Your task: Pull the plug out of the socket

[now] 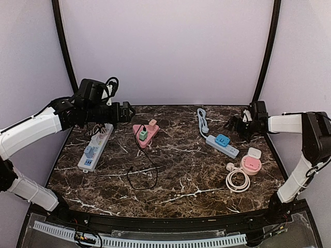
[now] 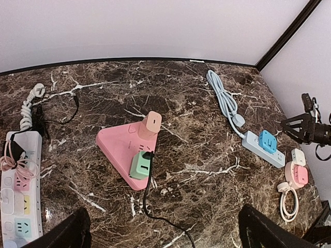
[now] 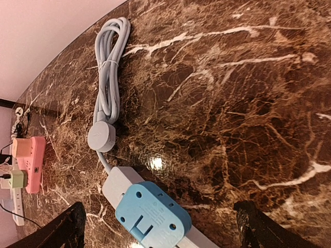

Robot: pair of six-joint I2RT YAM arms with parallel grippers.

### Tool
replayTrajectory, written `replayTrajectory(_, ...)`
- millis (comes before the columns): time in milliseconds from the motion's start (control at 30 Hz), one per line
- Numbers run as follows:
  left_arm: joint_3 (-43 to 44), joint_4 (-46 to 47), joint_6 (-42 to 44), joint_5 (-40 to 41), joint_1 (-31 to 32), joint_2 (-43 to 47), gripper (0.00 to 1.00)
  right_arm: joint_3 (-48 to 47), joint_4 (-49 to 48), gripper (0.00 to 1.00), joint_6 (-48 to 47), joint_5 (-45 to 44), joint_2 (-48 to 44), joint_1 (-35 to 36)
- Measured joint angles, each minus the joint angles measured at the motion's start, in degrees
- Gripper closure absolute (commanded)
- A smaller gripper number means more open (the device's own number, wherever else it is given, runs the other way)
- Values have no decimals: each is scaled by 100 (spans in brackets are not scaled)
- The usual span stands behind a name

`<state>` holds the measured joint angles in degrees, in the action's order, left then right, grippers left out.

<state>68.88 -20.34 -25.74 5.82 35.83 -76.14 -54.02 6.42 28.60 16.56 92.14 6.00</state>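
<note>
Plug in grey strip, right gripper near — jaws spread

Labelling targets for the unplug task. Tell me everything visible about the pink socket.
The pink socket is a flat triangular block with rounded corners that looks like matte plastic. It lies flat on the marble table, left of centre. Two plugs sit in its top face: a green plug at the near corner and a peach plug standing at the far corner. A black cord runs from the green plug toward the near edge. Only the table and plugs touch the socket.
</note>
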Motion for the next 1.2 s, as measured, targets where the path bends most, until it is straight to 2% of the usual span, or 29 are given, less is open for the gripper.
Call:
replayTrajectory(233,-9,-9,-4,-46,2,22,1,-337,-417,1,70,914,1038,-76)
replayTrajectory(533,-76,-83,-28,-46,2,133,1,-164,-957,1,326,1698,1130,-33)
replayTrajectory(867,-118,-90,-46,-48,2,138,1,192,-975,1,302,1606,1012,157)
replayTrajectory(1067,-133,-90,-48,-55,0,138,1,713,-992,1,313,1366,343,295)
replayTrajectory(1200,-142,-85,-63,-92,2,136,1,1080,-964,1,452,1300,-57,645)
